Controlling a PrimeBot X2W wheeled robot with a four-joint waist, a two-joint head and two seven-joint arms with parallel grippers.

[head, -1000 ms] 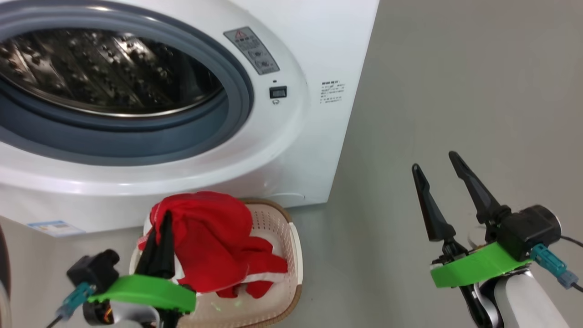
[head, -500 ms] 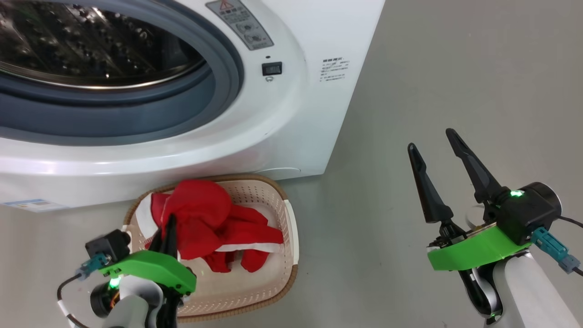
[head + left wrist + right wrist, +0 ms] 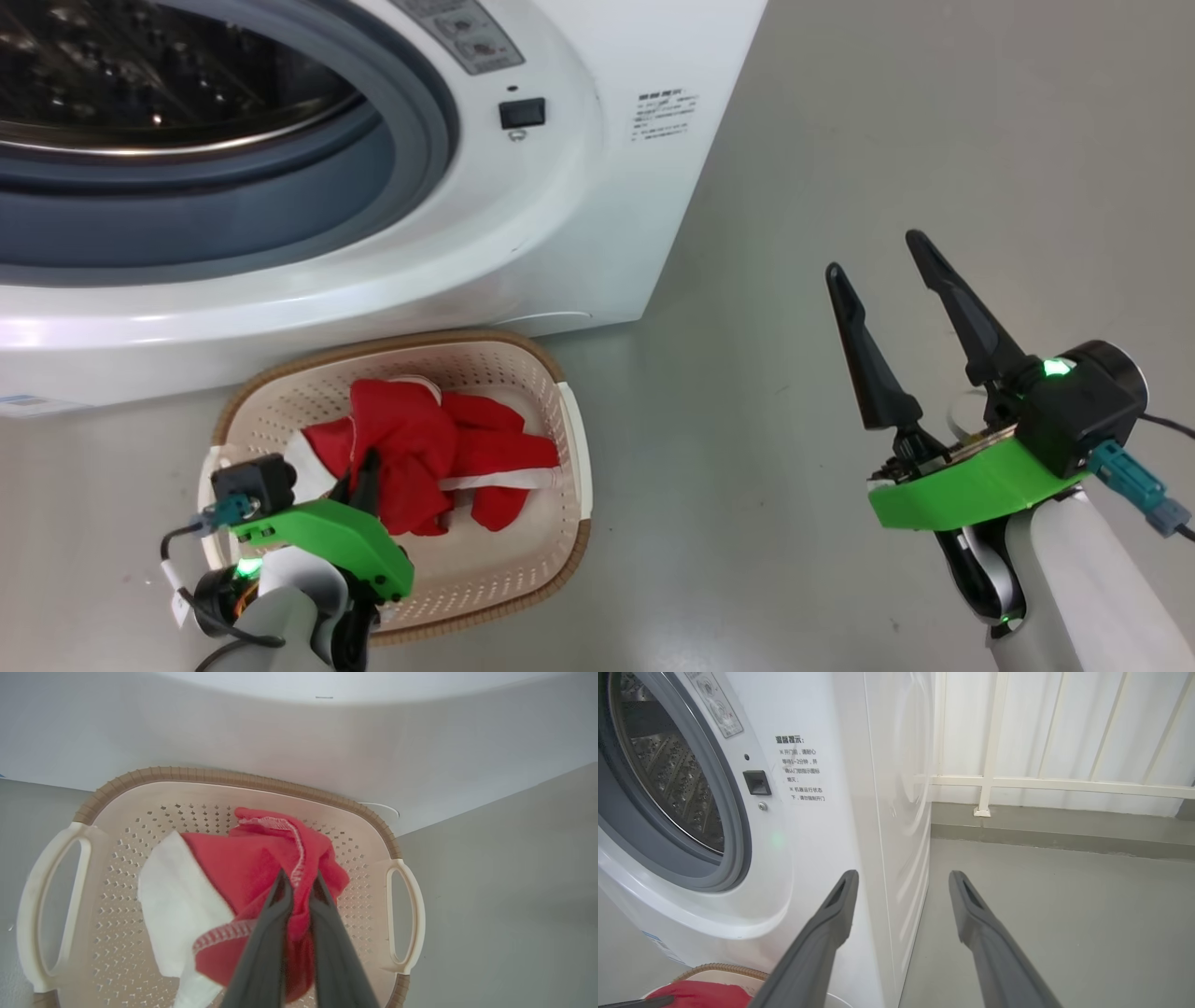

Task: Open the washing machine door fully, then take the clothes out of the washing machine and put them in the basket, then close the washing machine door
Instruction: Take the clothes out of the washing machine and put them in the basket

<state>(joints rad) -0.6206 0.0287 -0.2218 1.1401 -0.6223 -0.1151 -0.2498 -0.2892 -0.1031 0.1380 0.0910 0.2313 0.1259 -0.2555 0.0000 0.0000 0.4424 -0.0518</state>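
Clothes (image 3: 420,453) lowered into basket (image 3: 509,369) on grey floor (image 3: 840,140).

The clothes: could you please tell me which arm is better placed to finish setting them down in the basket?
Left: the left pincer is shut on the clothes inside the basket; the right pincer stands open over the floor, well aside.

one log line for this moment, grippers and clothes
left gripper: shut on clothes | clothes: inside basket | right gripper: open, empty | washing machine: drum opening uncovered
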